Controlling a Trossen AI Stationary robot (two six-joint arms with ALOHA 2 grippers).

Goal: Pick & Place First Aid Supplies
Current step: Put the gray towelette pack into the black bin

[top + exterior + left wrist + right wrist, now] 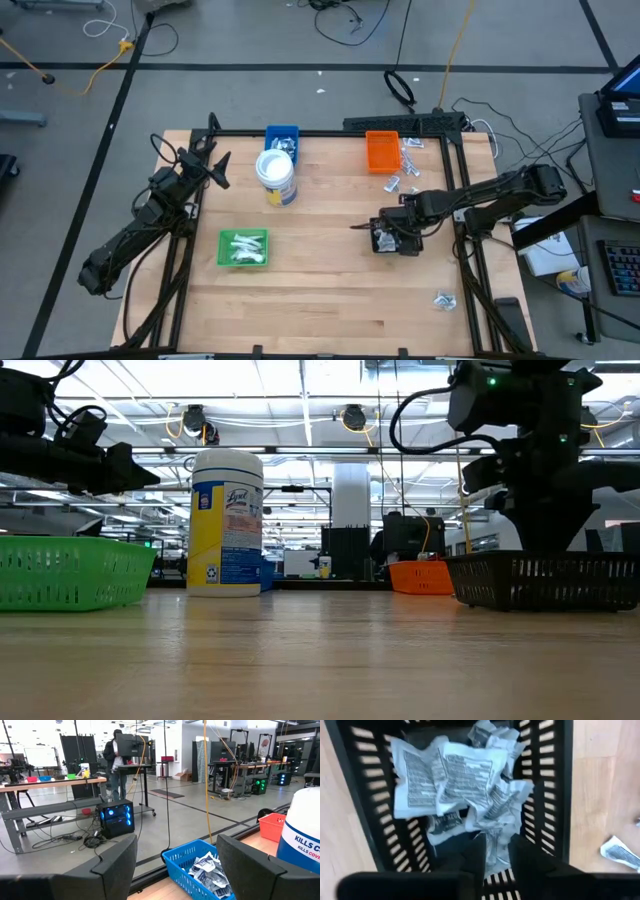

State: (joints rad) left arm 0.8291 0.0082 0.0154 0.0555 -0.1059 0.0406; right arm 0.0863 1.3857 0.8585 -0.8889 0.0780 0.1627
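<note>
Several white printed packets (450, 775) lie crumpled in a black slotted basket (388, 238), which stands on the table's right half and shows as the black basket (545, 582) in the low view. My right gripper (497, 857) reaches down into that basket, opening over the packets. More packets lie in the green tray (243, 248) and the blue tray (282, 138). Loose packets (410, 160) lie near the orange tray (382, 150). My left gripper (215, 165) hangs open above the table's left side, holding nothing, and faces the blue tray (197, 870). My right gripper has its two fingers slightly apart, coming from above and pointing down into the black basket. A packet shows beneath the narrow gap between the fingers. It lies among the other packets on the basket's floor.
A white tub with a blue and yellow label (275, 176) stands between the blue and green trays. One loose packet (443, 297) lies near the table's right near corner, another (393, 183) below the orange tray. Bare wood spans the near half of the table.
</note>
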